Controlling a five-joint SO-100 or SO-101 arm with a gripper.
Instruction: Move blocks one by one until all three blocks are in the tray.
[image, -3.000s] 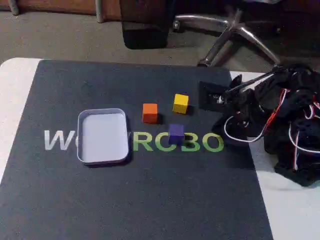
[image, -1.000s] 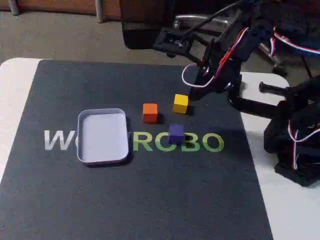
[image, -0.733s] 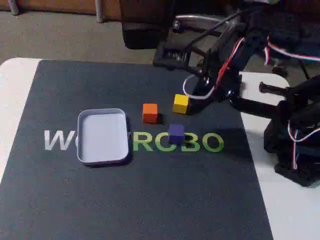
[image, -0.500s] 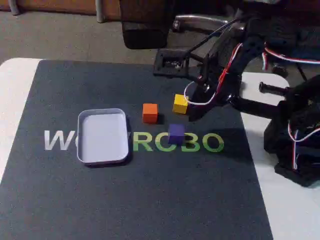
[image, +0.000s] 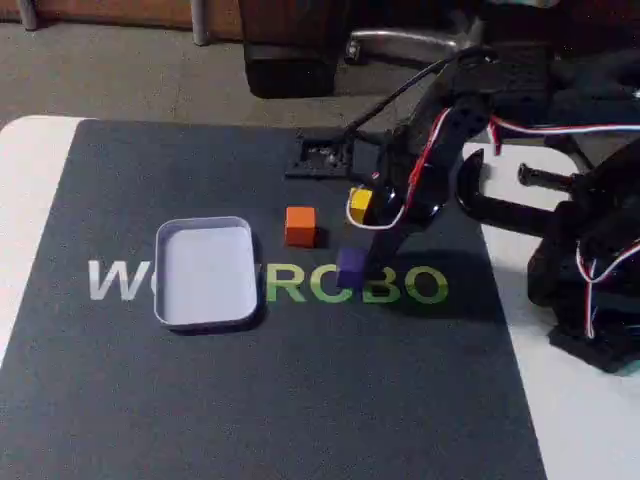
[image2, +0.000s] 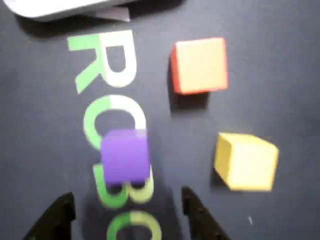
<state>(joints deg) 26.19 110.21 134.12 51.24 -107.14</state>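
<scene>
On the dark mat (image: 300, 400), wide bare room surrounds the tray (image: 205, 272), which sits left of the orange block (image: 299, 225), yellow block (image2: 246, 161) and purple block (image2: 125, 156), all outside it. Since a second ago the arm has swung down; its gripper (image2: 127, 217), fingers spread and empty, hangs just short of the purple block.

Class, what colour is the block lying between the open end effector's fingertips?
Purple; the block shows best in the wrist view, just ahead of the end effector.

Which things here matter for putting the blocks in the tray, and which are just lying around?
Job: orange block, yellow block, purple block, tray, the open hand.
Lying about: printed black mat, office chair base.
</scene>
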